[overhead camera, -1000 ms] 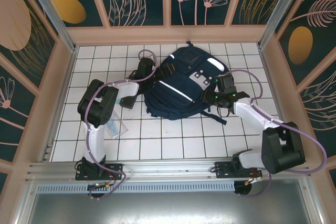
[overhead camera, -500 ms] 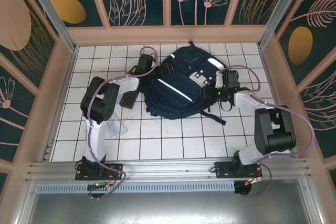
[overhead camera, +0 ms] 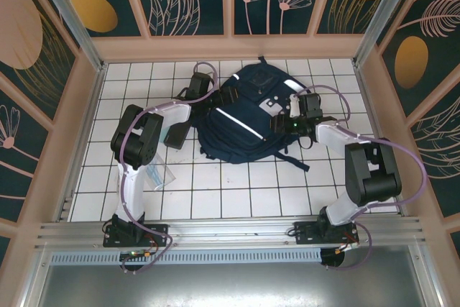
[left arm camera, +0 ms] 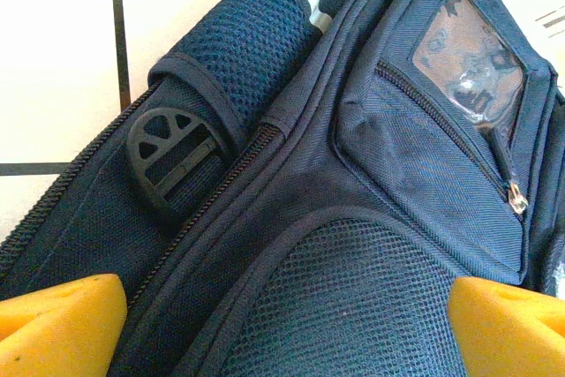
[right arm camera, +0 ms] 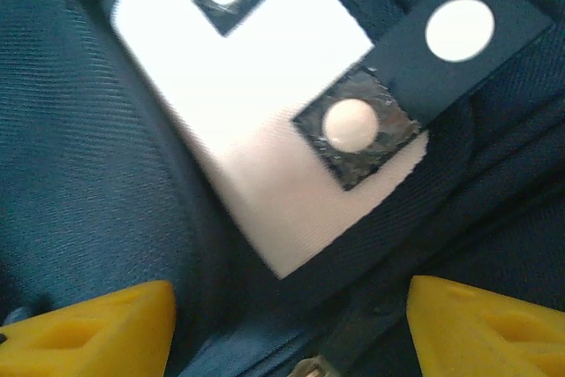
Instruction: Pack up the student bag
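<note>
Navy student bag points probably far-right; left end effector, right end effector released.

Light was bright and even; the white patch on the bag glared, and the right wrist view was blurred.

right pincer: swung inward, over student bag front patch | left pincer: edged farther up bag's side
</note>
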